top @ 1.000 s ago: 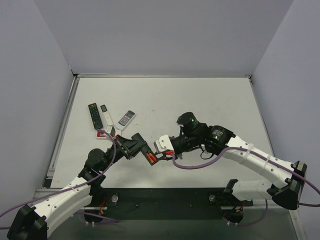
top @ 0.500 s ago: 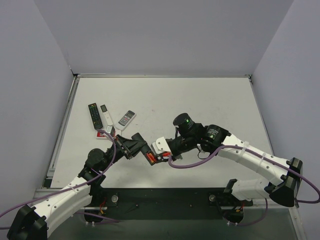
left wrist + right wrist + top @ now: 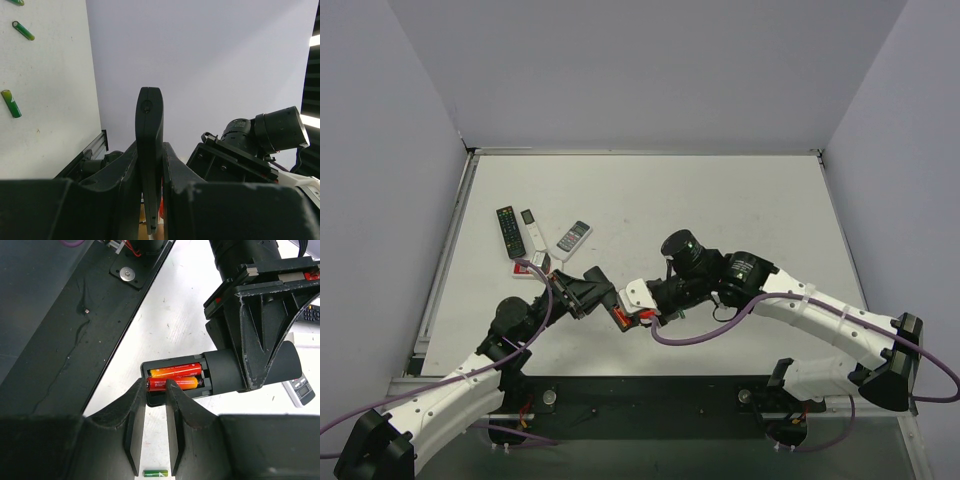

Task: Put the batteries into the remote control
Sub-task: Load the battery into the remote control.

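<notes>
Right pincer (image 3: pixel 157 388), barely parted, tips on the lower battery (image 3: pixel 186 384) (orange-red). Left pincer (image 3: pixel 150 150) clamps the remote control (image 3: pixel 149 112).

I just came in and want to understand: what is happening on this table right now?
The left gripper is shut on a slim black remote control and holds it up off the table. Its battery compartment has no cover on it. Two orange-red batteries lie side by side inside. The right gripper has its tips at the end of the lower battery. It is not clear whether it grips the battery or only pushes it in.
</notes>
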